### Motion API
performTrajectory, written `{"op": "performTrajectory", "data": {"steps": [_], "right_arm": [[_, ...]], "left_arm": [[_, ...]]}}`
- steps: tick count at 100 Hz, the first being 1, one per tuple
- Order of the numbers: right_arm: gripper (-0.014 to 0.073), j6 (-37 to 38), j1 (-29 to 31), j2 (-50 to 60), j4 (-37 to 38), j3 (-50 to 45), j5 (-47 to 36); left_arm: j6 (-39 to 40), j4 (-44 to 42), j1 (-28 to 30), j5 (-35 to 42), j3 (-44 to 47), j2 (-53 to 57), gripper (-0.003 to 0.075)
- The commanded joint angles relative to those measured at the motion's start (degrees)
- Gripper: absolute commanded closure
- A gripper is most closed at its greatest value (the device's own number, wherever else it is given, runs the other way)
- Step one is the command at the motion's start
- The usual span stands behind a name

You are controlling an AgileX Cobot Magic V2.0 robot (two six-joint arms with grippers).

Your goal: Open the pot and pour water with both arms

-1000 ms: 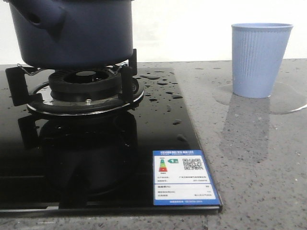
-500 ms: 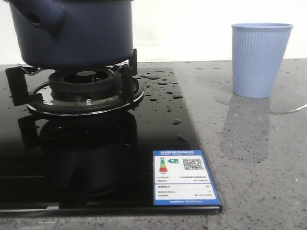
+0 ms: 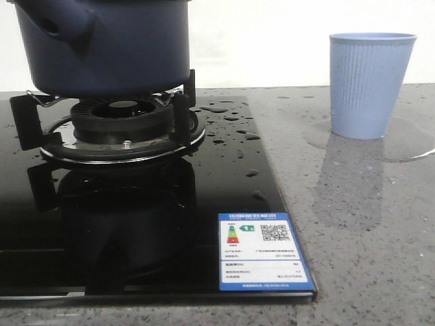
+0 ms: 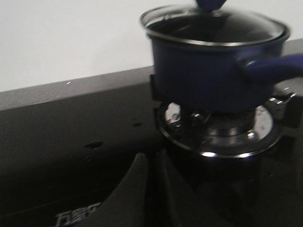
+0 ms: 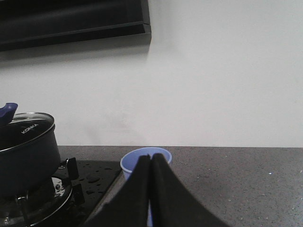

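Pot (image 3: 109, 44) sits lidded on burner (image 3: 122, 125), 10 o'clock in front view; cup (image 3: 370, 85) at 2 o'clock; left gripper (image 4: 150, 163) and right gripper (image 5: 150, 165) fingers pressed together, empty.

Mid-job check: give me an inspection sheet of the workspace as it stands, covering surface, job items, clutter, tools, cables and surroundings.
Surface: grey speckled counter with a black glass hob set in it; water beaded on the glass and pooled around the cup's base.
Job items: pot sits on the burner stand, glass lid on.
Clutter: light blue ribbed cup upright on the counter, right of the hob; energy label on the hob's near corner.
Tools: left tool shut, holding nothing; right tool shut, holding nothing.
Cables: nothing seen.
Surroundings: plain white wall; dark range hood above.
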State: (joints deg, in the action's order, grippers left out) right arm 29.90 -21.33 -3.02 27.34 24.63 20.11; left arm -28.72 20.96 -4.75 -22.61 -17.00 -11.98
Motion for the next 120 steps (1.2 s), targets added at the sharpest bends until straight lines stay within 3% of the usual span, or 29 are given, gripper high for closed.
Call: {"op": "performTrajectory", "data": {"steps": [1,16,29,46,73,86,120], "right_arm": [[0.0665,0.0,0.1,-0.7,0.8,1.2,-3.7],[0.0665,0.0,0.1,-0.7,0.8,1.2,-3.7],[0.0665,0.0,0.1,-0.7,0.8,1.2,-3.7],[0.0665,0.0,0.1,-0.7,0.8,1.2,-3.7],[0.0665,0.0,0.1,-0.7,0.8,1.2,-3.7],[0.0665,0.0,0.1,-0.7,0.8,1.2,-3.7],[0.0665,0.0,0.1,-0.7,0.8,1.2,-3.7]], "left_arm": [[9.7,-10.8,0.0,6.6,0.6,1.8,0.074],[24.7,-25.8,0.0,18.3,8.6,8.5,0.074],[31.6,-27.5,0.0,18.5,14.2,11.5,0.074],[32.6,-23.9,0.0,18.2,18.9,11.6,0.074],[32.6,-19.8,0.0,5.9,18.8,13.6,0.074],[32.6,-15.8,0.0,5.0,18.8,13.6,0.074],[32.6,-15.8,0.0,4.9,18.8,13.6,0.074]]}}
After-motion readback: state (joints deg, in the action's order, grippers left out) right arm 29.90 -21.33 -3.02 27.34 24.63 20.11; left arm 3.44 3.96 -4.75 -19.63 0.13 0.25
